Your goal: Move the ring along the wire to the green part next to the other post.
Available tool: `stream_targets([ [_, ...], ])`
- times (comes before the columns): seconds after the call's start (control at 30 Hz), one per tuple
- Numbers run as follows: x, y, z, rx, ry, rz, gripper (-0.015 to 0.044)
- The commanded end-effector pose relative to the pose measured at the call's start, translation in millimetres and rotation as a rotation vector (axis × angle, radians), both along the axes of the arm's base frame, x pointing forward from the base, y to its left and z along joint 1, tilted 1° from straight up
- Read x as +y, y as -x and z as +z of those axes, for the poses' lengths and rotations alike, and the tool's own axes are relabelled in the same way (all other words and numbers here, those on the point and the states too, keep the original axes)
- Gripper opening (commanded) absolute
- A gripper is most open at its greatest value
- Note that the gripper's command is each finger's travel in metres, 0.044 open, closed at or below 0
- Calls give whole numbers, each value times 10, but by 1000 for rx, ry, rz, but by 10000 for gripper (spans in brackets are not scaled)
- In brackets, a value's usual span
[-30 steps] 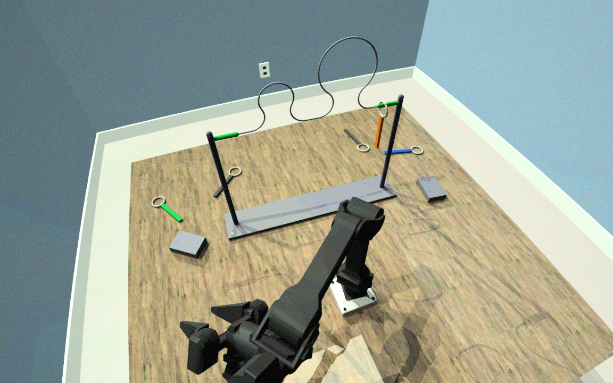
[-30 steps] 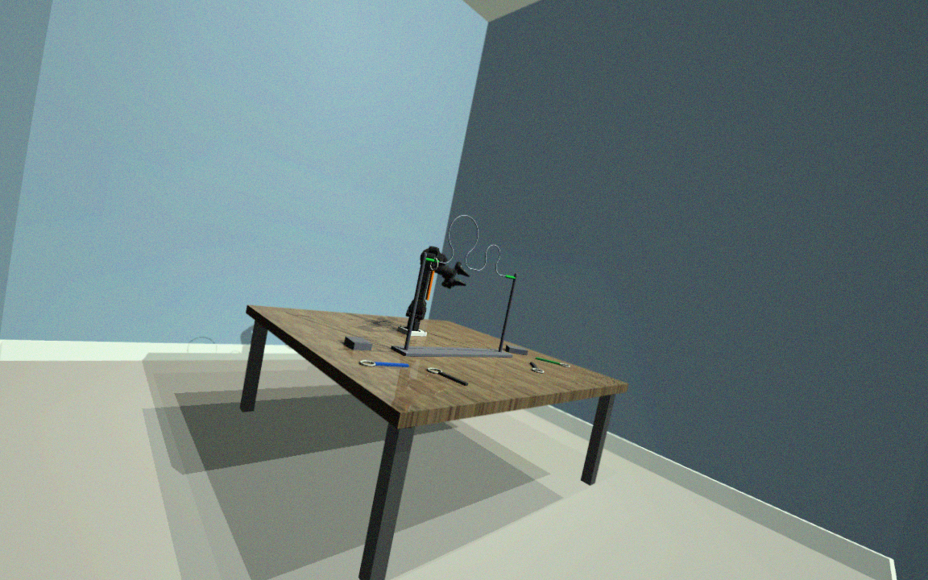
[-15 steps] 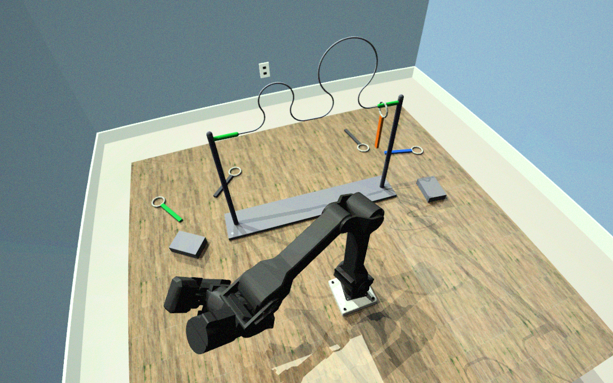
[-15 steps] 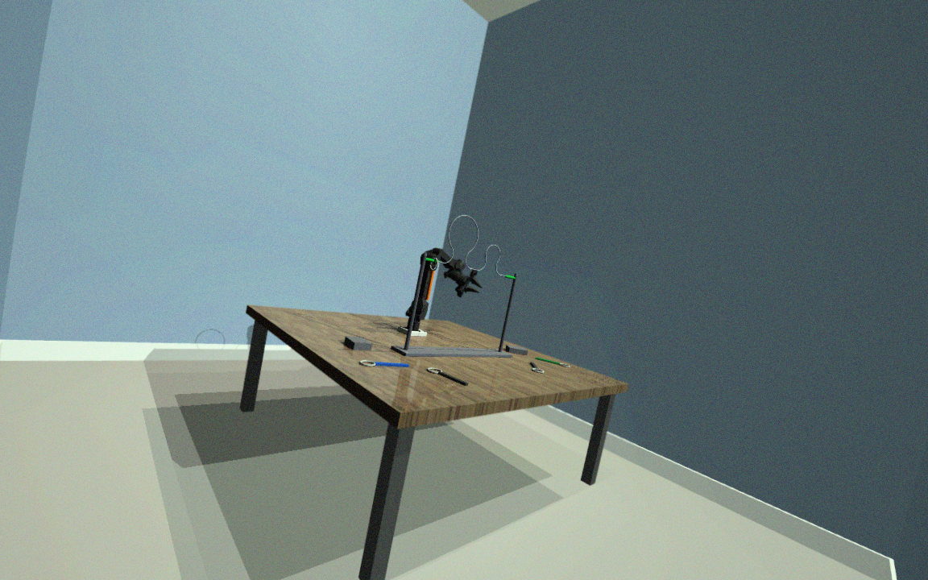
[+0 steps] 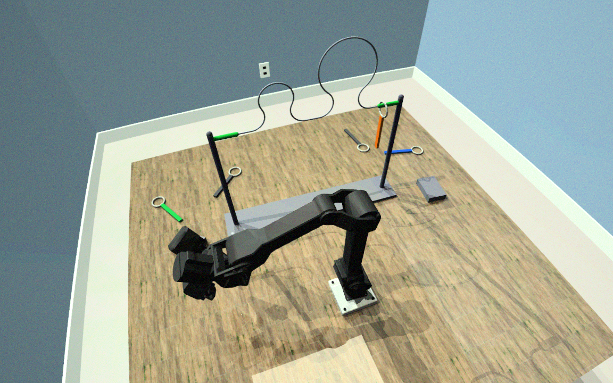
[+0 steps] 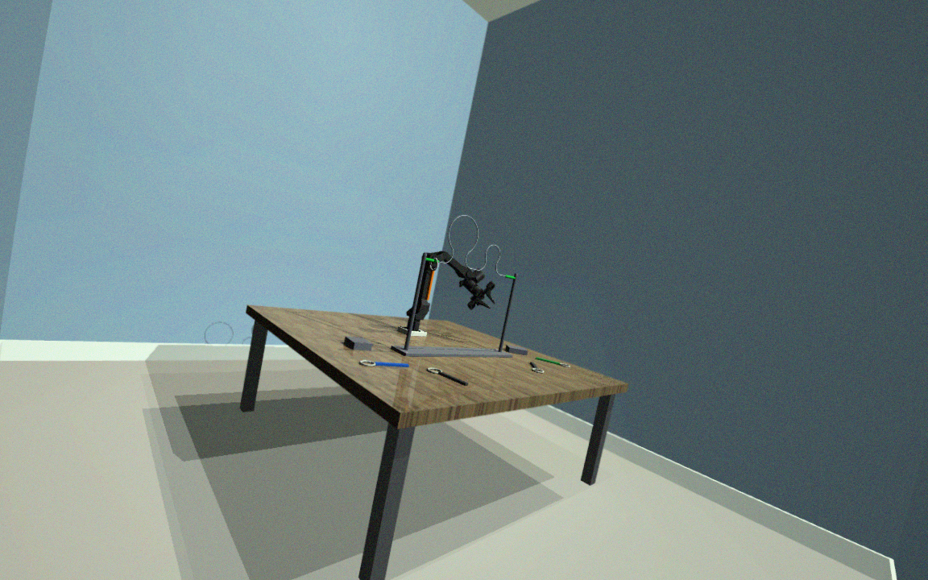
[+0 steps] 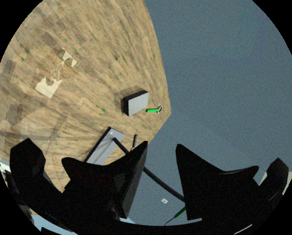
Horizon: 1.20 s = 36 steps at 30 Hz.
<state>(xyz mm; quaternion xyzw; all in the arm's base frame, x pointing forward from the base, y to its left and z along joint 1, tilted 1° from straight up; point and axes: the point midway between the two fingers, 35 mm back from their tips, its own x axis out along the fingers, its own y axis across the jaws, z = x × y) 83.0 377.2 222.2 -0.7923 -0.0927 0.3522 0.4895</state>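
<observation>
The orange handle [image 5: 379,132] [image 6: 430,284] hangs down from its pale ring, which is around the green part [image 5: 391,103] beside the right post [image 5: 391,142] in the top view. The thin grey wire [image 5: 276,82] curves from there to the other green part [image 5: 226,136] [image 6: 511,276] [image 7: 180,213] at the left post [image 5: 223,181] [image 7: 162,183]. My gripper [image 6: 491,295] [image 7: 161,145] is partly open and empty, far from the handle, on the robot's side of the left post. Its fingertips are hard to make out in the top view. The handle is out of the wrist view.
A grey block [image 5: 431,188] [image 6: 357,343] lies beyond the right post; another block [image 6: 516,350] [image 7: 138,104] lies near the left post. Loose rings with blue [image 5: 398,151], green [image 5: 171,212] [image 7: 152,111] and dark handles [image 5: 352,136] lie on the table. A base plate [image 5: 299,197] joins the posts.
</observation>
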Motion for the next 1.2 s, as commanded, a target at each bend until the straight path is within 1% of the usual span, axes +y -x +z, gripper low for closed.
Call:
stream_targets([
  [0.0,-57,-363,-175,90,-39,-84,160],
  [0.3,-323,-1120,-526,273,-148,-269,160],
  [0.63,-818,-1845,-864,455,-312,-474,160],
  [0.9,-1208,-2343,-942,549,-535,-603,160],
  [1.17,-1695,-2761,-965,609,-768,-705,160],
])
